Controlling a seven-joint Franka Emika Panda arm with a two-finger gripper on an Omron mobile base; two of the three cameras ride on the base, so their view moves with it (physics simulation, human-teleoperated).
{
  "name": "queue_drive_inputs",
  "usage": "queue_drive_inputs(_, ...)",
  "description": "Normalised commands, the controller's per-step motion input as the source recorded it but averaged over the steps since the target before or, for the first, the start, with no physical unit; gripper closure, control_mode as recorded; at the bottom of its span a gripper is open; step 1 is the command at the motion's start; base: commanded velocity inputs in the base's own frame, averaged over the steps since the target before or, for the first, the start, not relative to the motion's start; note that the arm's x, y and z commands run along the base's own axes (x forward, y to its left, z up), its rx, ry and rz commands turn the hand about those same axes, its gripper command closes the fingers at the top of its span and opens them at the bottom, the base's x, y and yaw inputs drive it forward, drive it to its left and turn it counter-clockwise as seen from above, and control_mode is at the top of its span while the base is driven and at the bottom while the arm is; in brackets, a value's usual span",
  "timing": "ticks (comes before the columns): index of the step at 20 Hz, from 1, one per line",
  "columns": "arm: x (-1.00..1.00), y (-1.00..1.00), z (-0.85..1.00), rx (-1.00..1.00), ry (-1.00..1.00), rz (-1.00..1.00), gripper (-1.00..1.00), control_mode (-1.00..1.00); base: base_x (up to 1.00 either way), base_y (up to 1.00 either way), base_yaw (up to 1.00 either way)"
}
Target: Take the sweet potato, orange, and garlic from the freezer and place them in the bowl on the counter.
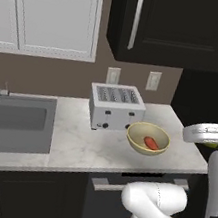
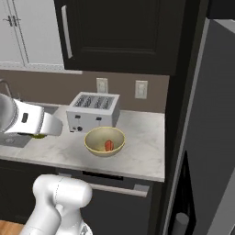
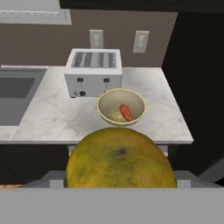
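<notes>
Yellow-tan bowl [image 3: 120, 107]: one | sweet potato [image 3: 125, 112]: one, inside | orange [image 3: 120, 158]: one, gripped by the jaws

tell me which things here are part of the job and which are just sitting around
Part of the job:
- pale yellow-tan round bowl
- small reddish-orange oblong sweet potato, lying in the bowl
- yellow-olive round orange, held in the pincer
- white-grey marbled stone counter

Just sitting around:
- silver four-slot toaster
- steel sink
- two wall outlets
</notes>
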Motion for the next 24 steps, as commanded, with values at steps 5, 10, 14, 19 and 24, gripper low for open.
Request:
queue_drive_inputs(5,0.0,0.0,0.0,0.0,0.0,0.0,1.0,1.0,0.35,-0.17,0.0)
queue_drive_inputs(10,0.0,0.0,0.0,0.0,0.0,0.0,1.0,1.0,0.36,-0.13,0.0)
queue_drive_inputs(14,0.0,0.0,0.0,0.0,0.0,0.0,1.0,1.0,0.36,-0.13,0.01)
queue_drive_inputs(19,0.0,0.0,0.0,0.0,0.0,0.0,1.0,1.0,0.36,-0.12,0.01)
queue_drive_inputs(24,0.0,0.0,0.0,0.0,0.0,0.0,1.0,1.0,0.37,-0.09,0.0)
